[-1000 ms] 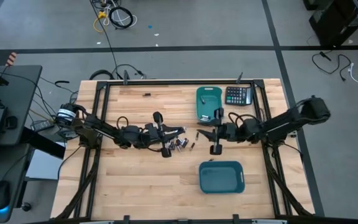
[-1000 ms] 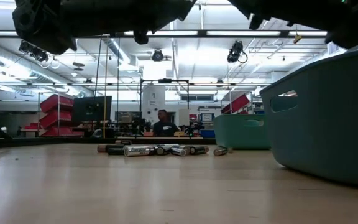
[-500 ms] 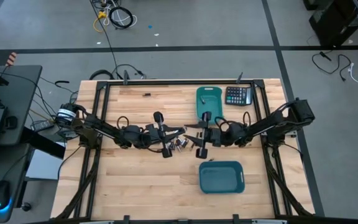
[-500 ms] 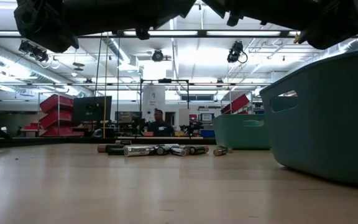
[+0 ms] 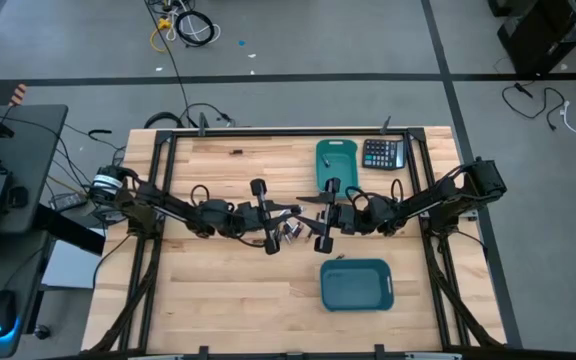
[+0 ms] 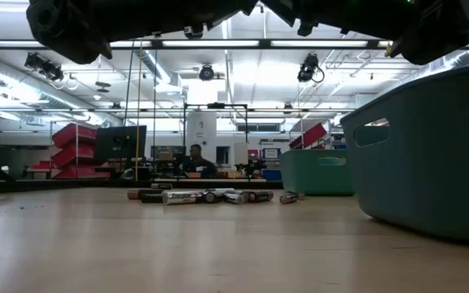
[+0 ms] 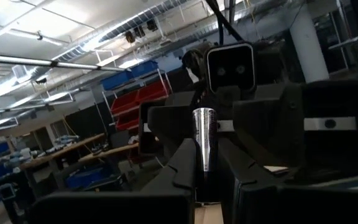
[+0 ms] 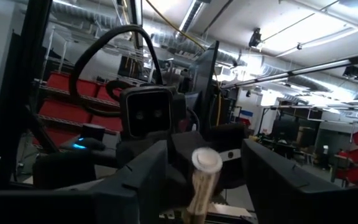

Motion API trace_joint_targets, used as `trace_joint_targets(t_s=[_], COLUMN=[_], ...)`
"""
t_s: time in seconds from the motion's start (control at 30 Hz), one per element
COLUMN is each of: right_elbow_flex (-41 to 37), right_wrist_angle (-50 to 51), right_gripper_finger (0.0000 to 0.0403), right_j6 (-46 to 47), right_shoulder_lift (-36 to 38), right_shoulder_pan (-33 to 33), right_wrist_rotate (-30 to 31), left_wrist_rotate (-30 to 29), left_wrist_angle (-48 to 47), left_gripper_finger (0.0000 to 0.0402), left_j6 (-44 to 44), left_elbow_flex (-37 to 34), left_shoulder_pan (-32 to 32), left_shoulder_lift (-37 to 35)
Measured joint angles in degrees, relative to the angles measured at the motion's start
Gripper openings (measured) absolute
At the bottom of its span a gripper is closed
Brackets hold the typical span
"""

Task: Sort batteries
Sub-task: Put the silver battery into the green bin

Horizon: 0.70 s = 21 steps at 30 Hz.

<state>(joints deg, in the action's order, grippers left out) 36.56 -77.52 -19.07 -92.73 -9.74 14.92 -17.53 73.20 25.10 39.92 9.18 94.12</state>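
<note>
Above the middle of the table my left gripper (image 5: 286, 211) is shut on a silvery battery (image 7: 202, 143). My right gripper (image 5: 308, 210) faces it, open. In the right wrist view the battery's round free end (image 8: 206, 160) shows between my right fingers (image 8: 148, 177), with a gap on each side. Below both grippers, several silvery and dark batteries (image 5: 290, 231) lie on their sides in a small pile on the wood, also seen as batteries (image 6: 206, 195) in the low view. My left gripper pinches the battery's near end (image 7: 201, 177) between its two fingers. The battery lies along the fingers and sticks out past their tips toward my right gripper. It is lifted clear of the table, above the pile.
One teal bin (image 5: 336, 165) stands at the far side, with a black calculator (image 5: 383, 153) beside it. A second teal bin (image 5: 356, 284) stands nearer the front, on the right. In the low view this nearer bin (image 6: 430, 155) fills the right side.
My right gripper has moved toward the table's left, from beside the far bin up to my left gripper, and now stands around the free end of the held battery. The battery has stayed lifted in my left gripper.
</note>
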Motion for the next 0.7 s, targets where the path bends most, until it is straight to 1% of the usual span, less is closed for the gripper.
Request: trace_joint_targets(t_s=[0.13,0.33,0.5,0.7], right_elbow_flex=[0.0,0.0,0.0,0.0], right_wrist_angle=[0.1,0.4,0.4,0.4], right_gripper_finger=[0.0184,0.0168,0.0146,0.0111], right_j6=[0.0,-0.1,-0.5,-0.8], right_shoulder_lift=[0.0,0.0,0.0,0.0], right_shoulder_pan=[0.0,0.0,0.0,0.0], right_wrist_rotate=[0.0,0.0,0.0,0.0], left_wrist_rotate=[0.8,1.1,1.3,1.3], left_wrist_angle=[-1.8,-1.8,-2.0,-2.0], left_gripper_finger=[0.0023,0.0023,0.0023,0.0023], left_j6=[0.0,-0.1,-0.2,-0.3], left_elbow_flex=[0.8,0.8,0.8,0.8], left_shoulder_pan=[-0.3,-0.3,-0.3,-0.3], left_shoulder_lift=[0.0,0.0,0.0,0.0])
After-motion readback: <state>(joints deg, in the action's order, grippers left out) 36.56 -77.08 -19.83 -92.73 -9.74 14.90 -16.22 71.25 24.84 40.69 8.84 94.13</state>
